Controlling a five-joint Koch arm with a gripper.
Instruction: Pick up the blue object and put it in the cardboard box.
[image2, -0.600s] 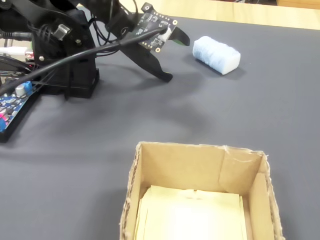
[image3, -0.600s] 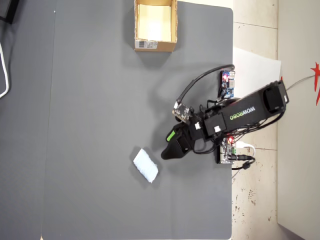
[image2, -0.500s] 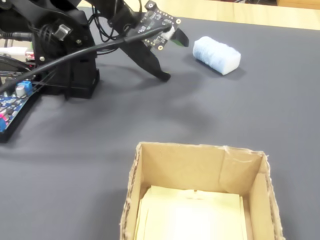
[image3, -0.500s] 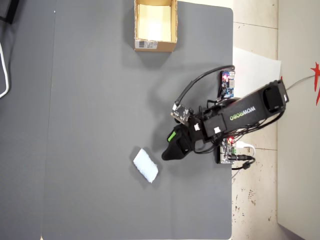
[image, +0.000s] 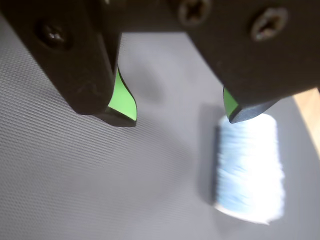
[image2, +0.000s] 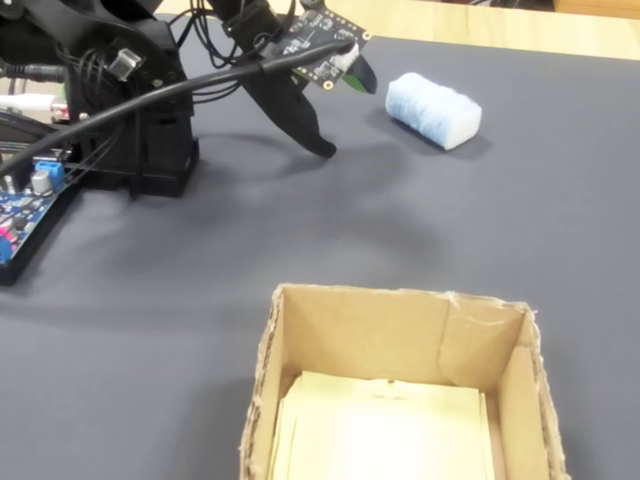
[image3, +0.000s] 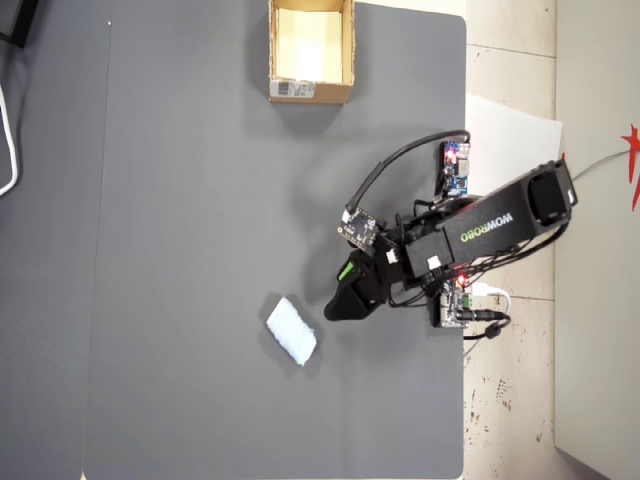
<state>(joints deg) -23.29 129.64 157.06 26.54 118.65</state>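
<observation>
The blue object (image: 247, 170) is a pale blue-white soft block lying on the grey mat. In the wrist view it lies at the lower right, just beyond the right fingertip (image: 242, 114) and outside the gap. My gripper (image: 180, 117) is open, with only bare mat between its green-lined fingers. The fixed view shows the gripper (image2: 343, 113) low over the mat, left of the blue object (image2: 433, 110). From overhead the gripper (image3: 337, 292) sits right of the blue object (image3: 291, 330). The cardboard box (image2: 360, 335) stands open at the near edge, far from the block; in the overhead view the box (image3: 311, 92) is at the top.
The arm's black base (image2: 150, 130) and a blue circuit board (image2: 22, 205) with cables fill the left of the fixed view. Another board (image3: 458, 168) sits at the mat's right edge overhead. A wooden table strip (image2: 480, 20) runs behind the mat.
</observation>
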